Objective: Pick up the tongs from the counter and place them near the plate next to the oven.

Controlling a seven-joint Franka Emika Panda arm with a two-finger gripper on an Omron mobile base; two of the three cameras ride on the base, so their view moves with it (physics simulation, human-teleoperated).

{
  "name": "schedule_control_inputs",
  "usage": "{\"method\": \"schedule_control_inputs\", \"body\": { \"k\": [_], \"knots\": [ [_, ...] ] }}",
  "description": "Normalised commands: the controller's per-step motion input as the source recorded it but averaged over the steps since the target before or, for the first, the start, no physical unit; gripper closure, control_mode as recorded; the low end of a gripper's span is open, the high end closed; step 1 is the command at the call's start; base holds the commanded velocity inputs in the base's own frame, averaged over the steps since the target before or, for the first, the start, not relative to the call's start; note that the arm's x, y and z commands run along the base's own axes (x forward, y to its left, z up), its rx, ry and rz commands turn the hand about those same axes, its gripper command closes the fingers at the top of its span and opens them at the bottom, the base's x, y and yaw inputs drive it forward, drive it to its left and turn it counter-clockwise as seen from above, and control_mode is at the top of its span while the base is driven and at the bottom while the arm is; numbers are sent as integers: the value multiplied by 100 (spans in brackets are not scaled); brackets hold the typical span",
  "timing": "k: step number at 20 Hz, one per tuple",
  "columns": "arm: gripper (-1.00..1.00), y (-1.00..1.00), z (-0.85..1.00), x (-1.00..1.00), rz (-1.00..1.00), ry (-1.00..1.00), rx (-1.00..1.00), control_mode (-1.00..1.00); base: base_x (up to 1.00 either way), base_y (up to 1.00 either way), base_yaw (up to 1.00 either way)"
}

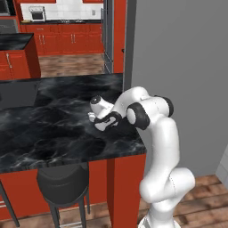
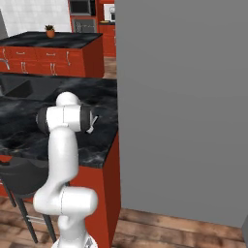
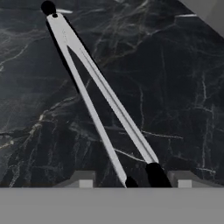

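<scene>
Hand view: tongs (image 3: 98,94) flat on counter (image 3: 175,96); end effector (image 3: 131,183) straddling them.

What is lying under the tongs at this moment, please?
Under the tongs is the black veined counter, with nothing between. The tongs' two dark tips sit between the gripper fingers; the counter right under the arms is covered.

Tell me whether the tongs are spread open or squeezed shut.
Spread open. The tongs lie flat on the counter, their arms joined at one end and diverging toward the black tips.
</scene>
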Motion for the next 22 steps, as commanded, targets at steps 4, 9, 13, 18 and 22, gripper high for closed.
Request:
{"method": "schedule_control_inputs", "body": {
  "k": [4,9,13,18,22],
  "knots": [
    [100,0,-43,9,0,0,0,-100,0,0,0],
    [100,-26,-49,-2,-5,-6,0,-100,0,0,0],
    [100,0,-23,-14,-17,-17,4,-100,0,0,0],
    [100,0,6,-35,-24,-18,8,-100,0,0,0],
    [100,0,60,-64,-24,-11,6,-100,0,0,0]
  ]
}}
